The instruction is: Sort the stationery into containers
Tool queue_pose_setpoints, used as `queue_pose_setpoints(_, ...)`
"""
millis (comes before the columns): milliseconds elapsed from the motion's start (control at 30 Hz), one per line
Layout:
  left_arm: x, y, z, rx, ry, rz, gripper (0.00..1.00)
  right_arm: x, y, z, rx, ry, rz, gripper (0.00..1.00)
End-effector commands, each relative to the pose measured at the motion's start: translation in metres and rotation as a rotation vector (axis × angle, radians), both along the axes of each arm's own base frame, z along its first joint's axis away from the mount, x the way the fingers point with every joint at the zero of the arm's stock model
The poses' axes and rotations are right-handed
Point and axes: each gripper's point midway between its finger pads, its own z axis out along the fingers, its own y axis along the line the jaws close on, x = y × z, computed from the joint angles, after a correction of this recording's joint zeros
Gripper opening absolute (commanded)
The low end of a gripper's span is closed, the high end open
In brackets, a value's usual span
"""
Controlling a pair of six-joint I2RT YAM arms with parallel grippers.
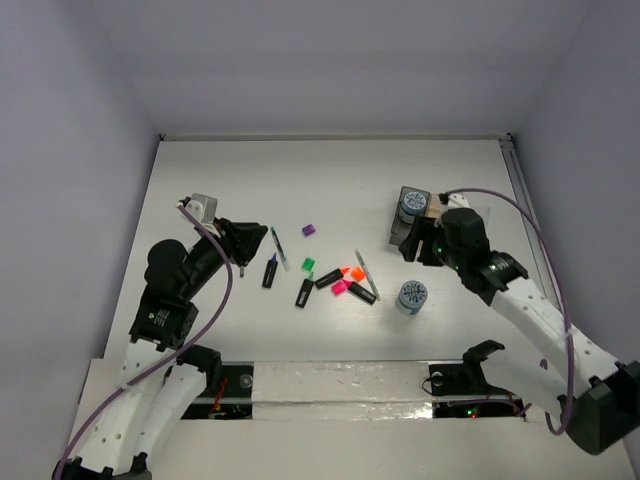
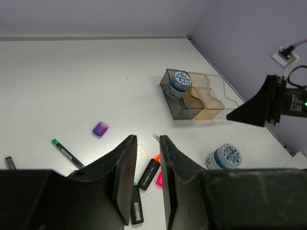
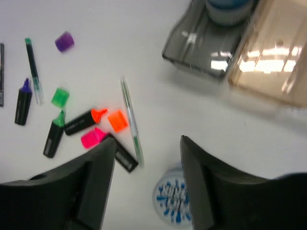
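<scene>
Closest to the arm bases, a small round blue-and-white patterned piece is sitting loose on the white table. The right gripper is hovering over it, jaws standing fairly wide and empty, with the piece showing at the low edge of the wrist view between them. Just left, short black-bodied highlighter markers are lying in a cluster with a loose orange cap and a thin clear pen. The left gripper is hanging by the cluster's left end, jaws narrowed to a slit and gripping nothing. Farther back, a small dark grey squarish holder is carrying a second round patterned piece, just beside a similar holder of see-through tan plastic. Likely step: grabbing the loose round piece for the grey holder. Doing it well means centring the jaws over the piece, dropping straight, closing across its sides and staying off the thin pen nearby.
</scene>
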Motion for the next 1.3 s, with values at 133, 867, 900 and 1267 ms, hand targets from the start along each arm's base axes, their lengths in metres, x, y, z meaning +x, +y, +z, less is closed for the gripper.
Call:
queue_pose_setpoints(133,-0.001,-0.001,0.03,-0.021,-0.082,-0.008,0.25,-0.066,-0.017,-0.023,0.028,0.23,-0.055,0.94)
queue_pose_setpoints(867,-0.009,-0.003,0.033,-0.02,-0.095,-0.012,0.33,-0.073,-0.01,-0.095,-0.226,0.469,0.014,0.87)
queue_pose_setpoints(900,-0.009,-0.003,0.033,-0.02,-0.095,-0.01,0.34,-0.073,-0.01,-0.094,-0.231,0.47,0.013,0.85)
queue_pose_setpoints(1267,-0.009,-0.002,0.033,-0.02,-0.095,-0.006,0.34,-0.048,0.004,-0.051,-0.237,0.34,0.029,0.41)
